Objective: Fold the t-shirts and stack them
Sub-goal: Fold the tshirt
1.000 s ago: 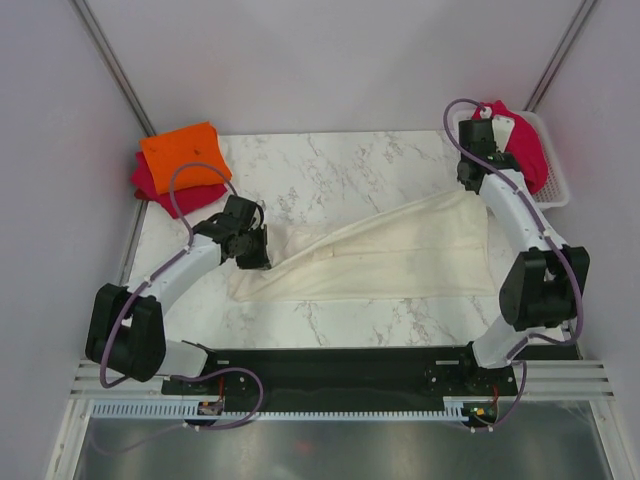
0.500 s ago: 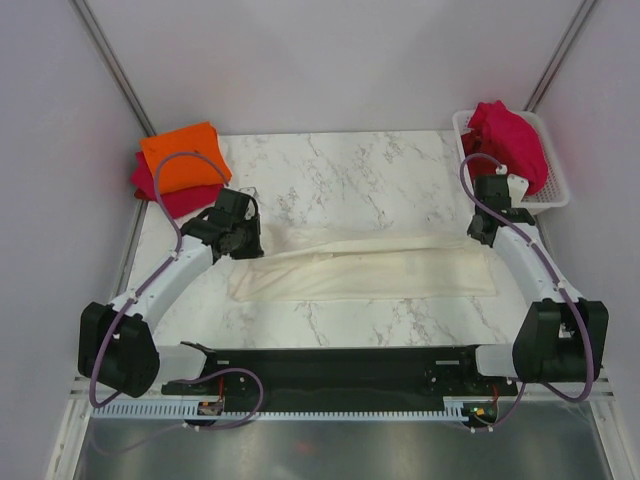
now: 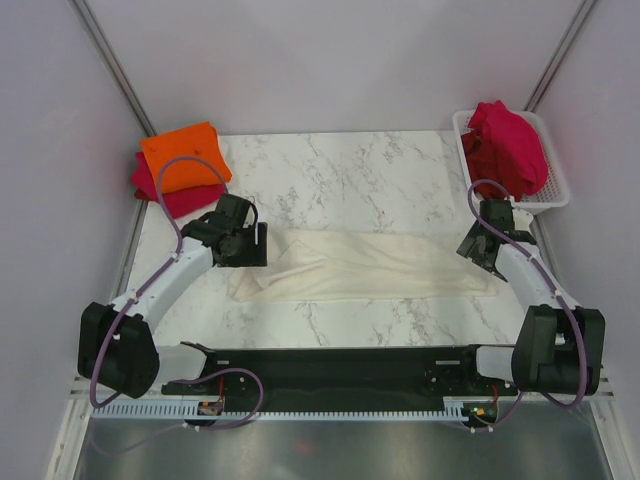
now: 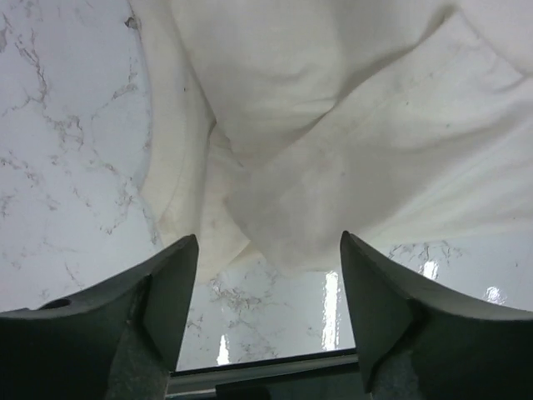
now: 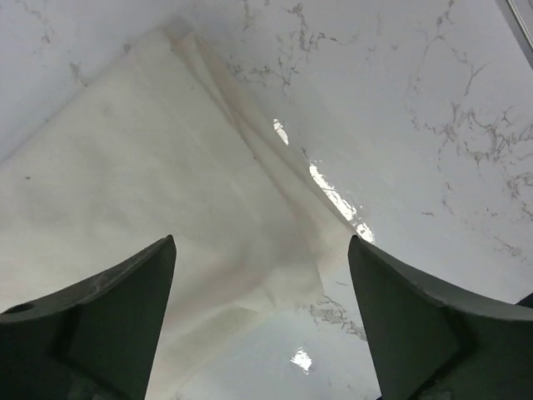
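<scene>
The cream-white t-shirt [image 3: 370, 265] lies folded into a long band across the marble table [image 3: 340, 175]. My left gripper [image 3: 258, 245] hangs open just over its left end, nothing between the fingers. In the left wrist view the cream cloth [image 4: 333, 150] lies flat beyond the open gripper [image 4: 269, 250]. My right gripper [image 3: 472, 250] is open over the right end; the right wrist view shows the cloth's corner [image 5: 166, 192] below the open gripper [image 5: 262, 250]. An orange t-shirt [image 3: 183, 157] sits folded on a crimson t-shirt [image 3: 172, 197] at the back left.
A white mesh basket [image 3: 553, 190] at the back right holds a heap of crimson cloth [image 3: 508, 145]. Grey walls close in on both sides. The black base plate [image 3: 340, 365] runs along the table's near edge.
The right gripper carried its end of the cream t-shirt's far edge toward the near side, laid it down as a narrow band, and both grippers have now opened and let go.
</scene>
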You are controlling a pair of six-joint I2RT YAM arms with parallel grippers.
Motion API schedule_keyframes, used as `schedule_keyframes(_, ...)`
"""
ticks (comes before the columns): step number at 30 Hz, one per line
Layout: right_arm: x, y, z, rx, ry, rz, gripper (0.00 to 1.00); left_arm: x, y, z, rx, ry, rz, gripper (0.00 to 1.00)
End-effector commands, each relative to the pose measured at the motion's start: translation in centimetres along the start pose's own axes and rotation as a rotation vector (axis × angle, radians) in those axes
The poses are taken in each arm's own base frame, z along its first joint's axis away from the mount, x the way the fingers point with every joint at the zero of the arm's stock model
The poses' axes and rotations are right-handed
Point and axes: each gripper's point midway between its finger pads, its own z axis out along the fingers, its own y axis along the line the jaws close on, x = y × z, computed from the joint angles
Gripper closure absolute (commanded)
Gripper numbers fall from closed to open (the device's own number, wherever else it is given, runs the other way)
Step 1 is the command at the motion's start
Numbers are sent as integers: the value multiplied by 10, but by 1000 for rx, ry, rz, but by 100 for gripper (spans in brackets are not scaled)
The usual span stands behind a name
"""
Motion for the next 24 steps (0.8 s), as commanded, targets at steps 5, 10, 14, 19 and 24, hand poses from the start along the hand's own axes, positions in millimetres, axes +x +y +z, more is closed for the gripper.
schedule_keyframes(5,-38,1,-12,-7,-96,83,2,0,4,-28,9,-41,6,13)
schedule_keyframes(10,-53,41,-36,-235,-110,50,2,-16,2,-30,-7,-70,-42,20)
schedule_keyframes(14,-43,74,-42,-360,-94,-19,3,-18,-4,-11,-12,-18,-72,24)
schedule_keyframes(19,-1,111,-26,-478,15,-93,3,-17,-14,20,3,46,-123,28)
schedule_keyframes(24,25,120,8,-459,118,-138,3,-11,-19,56,-19,112,-177,31)
